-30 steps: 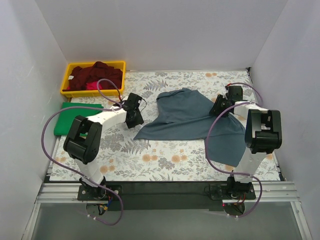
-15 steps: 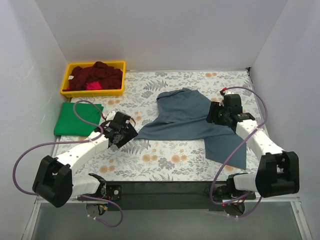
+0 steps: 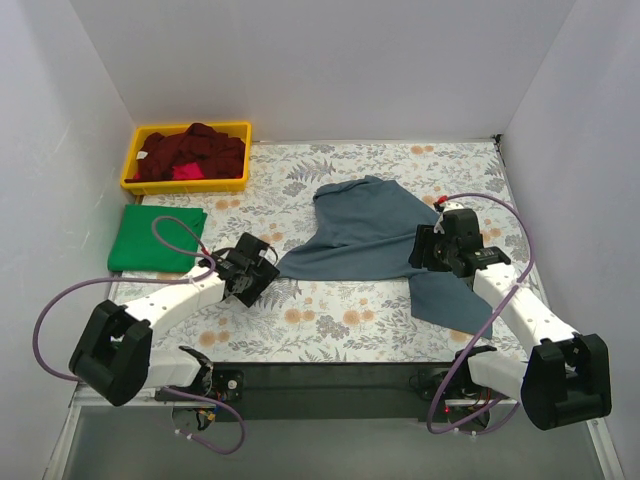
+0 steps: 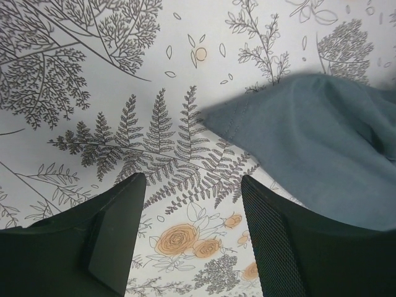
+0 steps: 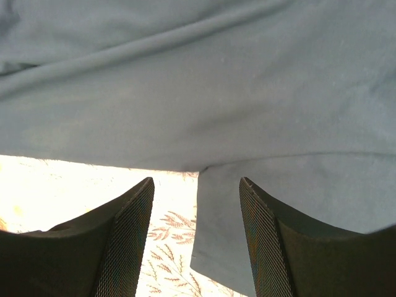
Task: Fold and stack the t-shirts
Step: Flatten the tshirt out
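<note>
the left gripper is hovering with its jaws apart and nothing between them, and the corner of the slate-blue t-shirt is lying just ahead of its fingers, to the right, on the floral cloth. the right gripper is hanging open and empty over the same shirt's lower edge. the green t-shirt is lying flat, well apart on the left gripper's left.

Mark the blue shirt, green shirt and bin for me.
blue shirt (image 3: 365, 235): top view, middle of the cloth
green shirt (image 3: 135, 240): top view, left half of the cloth
bin (image 3: 215, 183): top view, yellow front wall
</note>
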### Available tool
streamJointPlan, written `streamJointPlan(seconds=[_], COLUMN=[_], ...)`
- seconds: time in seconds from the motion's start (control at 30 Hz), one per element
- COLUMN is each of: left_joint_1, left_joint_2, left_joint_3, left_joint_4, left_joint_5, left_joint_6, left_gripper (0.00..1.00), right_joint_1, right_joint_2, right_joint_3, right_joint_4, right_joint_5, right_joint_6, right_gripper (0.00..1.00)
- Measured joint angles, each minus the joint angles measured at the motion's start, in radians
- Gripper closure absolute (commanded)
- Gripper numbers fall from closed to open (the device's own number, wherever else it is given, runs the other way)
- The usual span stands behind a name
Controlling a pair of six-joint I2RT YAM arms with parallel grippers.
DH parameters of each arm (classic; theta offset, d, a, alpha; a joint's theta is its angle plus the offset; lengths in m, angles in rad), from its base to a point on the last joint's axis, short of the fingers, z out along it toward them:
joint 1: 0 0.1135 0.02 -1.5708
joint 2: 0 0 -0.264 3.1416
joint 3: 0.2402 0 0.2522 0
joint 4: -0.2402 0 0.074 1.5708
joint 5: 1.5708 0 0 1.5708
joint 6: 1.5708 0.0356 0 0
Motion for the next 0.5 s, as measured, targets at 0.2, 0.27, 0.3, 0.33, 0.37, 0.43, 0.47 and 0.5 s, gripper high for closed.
streamJointPlan(seconds=[0.2,0.27,0.3,0.33,0.37,0.43,0.47,0.5], left_joint_1=[-0.035,-0.041,-0.041,-0.042,-0.042,-0.042,-0.042,-0.042], left_joint_2=[0.104,0.135,0.147,0.156,0.169,0.184,0.193,0.2], left_joint_3=[0.024,0.041,0.048,0.051,0.056,0.066,0.07,0.073], left_joint_4=[0.022,0.03,0.036,0.042,0.049,0.064,0.071,0.082], left_joint_5=[-0.027,-0.042,-0.051,-0.057,-0.066,-0.077,-0.082,-0.087], left_joint_6=[-0.011,-0.013,-0.015,-0.016,-0.016,-0.018,-0.019,-0.019], left_gripper=[0.42,0.44,0.44,0.45,0.46,0.47,0.47,0.47], right_joint_1=[0.002,0.002,0.002,0.002,0.002,0.002,0.002,0.002], right_joint_2=[-0.013,-0.016,-0.016,-0.016,-0.016,-0.019,-0.021,-0.021], right_joint_3=[-0.039,-0.047,-0.048,-0.048,-0.048,-0.048,-0.048,-0.048], right_joint_4=[0.002,0.003,0.003,0.004,0.006,0.007,0.007,0.008], right_joint_5=[0.0,0.0,0.0,0.0,0.0,-0.001,-0.005,-0.01], right_joint_6=[-0.003,-0.004,-0.004,-0.004,-0.004,-0.005,-0.007,-0.01], right_gripper=[0.36,0.36,0.36,0.36,0.36,0.36,0.36,0.36])
